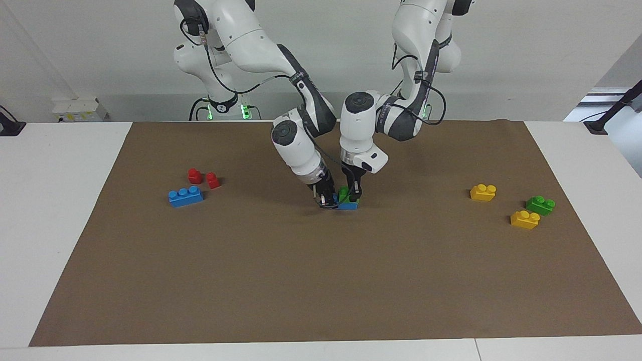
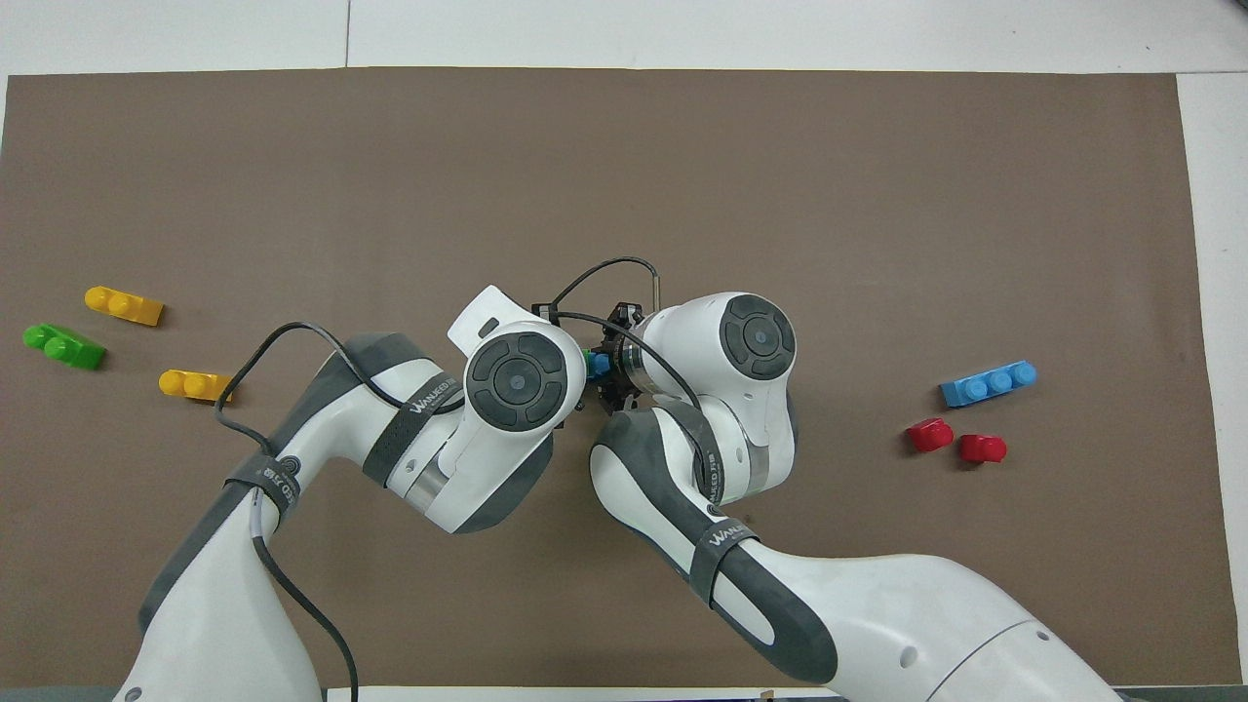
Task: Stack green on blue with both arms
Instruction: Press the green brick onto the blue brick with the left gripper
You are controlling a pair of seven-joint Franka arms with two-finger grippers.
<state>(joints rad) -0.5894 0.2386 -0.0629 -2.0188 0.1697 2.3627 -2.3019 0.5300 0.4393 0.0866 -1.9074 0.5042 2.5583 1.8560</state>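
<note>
At the middle of the brown mat (image 1: 321, 281), both grippers are brought down together on one small stack. The left gripper (image 1: 352, 194) is seen pinching the green brick (image 1: 344, 194), which sits on the blue brick (image 1: 348, 204). The right gripper (image 1: 325, 199) is set against the blue brick's end; whether its fingers are pressed together cannot be told. Both bricks are judged light, stiff and smooth-sided, best gripped across the flat sides below the studs.
</note>
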